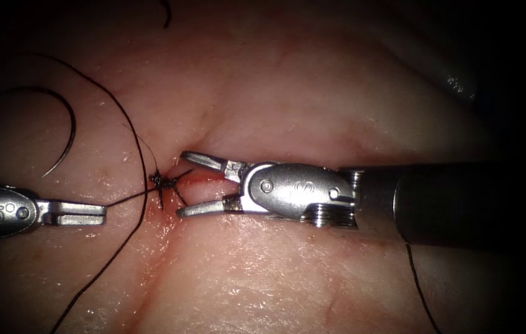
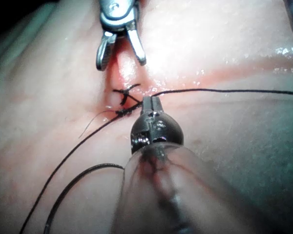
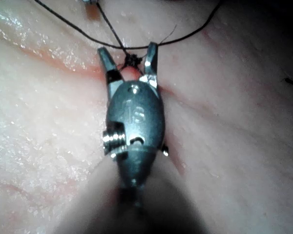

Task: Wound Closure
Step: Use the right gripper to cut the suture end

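Wet pink tissue (image 1: 287,93) is lying under the dark knot (image 1: 162,180); the right tool (image 1: 183,184), gaping and empty, is nearest it, while the left tool (image 1: 103,213) is pinching black thread (image 1: 128,196), and the curved needle (image 1: 68,145) is lying loose

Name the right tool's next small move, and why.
Probably ease the right tool, jaws open and empty, closer to the knot: the left tool holds the thread taut left of it, and the needle lies free on the tissue.
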You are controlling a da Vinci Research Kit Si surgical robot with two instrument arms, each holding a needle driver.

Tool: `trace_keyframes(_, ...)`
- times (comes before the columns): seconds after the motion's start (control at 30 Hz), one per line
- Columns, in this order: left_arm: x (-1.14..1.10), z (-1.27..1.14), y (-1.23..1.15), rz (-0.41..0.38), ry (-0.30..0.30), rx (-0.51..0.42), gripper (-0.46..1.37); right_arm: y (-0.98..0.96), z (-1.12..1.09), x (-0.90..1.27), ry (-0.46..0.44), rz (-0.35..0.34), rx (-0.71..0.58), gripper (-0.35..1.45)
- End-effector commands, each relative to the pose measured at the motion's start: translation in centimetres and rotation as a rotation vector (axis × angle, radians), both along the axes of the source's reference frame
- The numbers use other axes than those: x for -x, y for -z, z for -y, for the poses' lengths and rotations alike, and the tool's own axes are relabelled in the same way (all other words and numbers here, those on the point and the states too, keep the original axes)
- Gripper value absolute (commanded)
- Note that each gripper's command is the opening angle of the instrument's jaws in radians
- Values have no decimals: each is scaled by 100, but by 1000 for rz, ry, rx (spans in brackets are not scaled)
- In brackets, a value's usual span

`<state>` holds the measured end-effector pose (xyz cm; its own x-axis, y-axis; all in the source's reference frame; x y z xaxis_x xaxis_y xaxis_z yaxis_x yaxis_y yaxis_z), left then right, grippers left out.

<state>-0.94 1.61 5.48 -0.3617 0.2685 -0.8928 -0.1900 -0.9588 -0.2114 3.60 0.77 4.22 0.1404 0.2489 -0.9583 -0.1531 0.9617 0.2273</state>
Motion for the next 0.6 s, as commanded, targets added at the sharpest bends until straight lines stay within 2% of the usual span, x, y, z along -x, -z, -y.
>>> trace_keyframes(0.03, 0, 0, 0, 2, -3, 0, -35, 1, -1, 0, 4, 0, 0, 125)
trace_keyframes(0.3, 7, 2, 5, 12, -9, 2, -35, 10, 1, 0, 9, 3, 9, 127)
trace_keyframes(0.6, 30, -3, 31, 53, -16, 1, -35, 15, 0, -8, 54, 58, 19, 133)
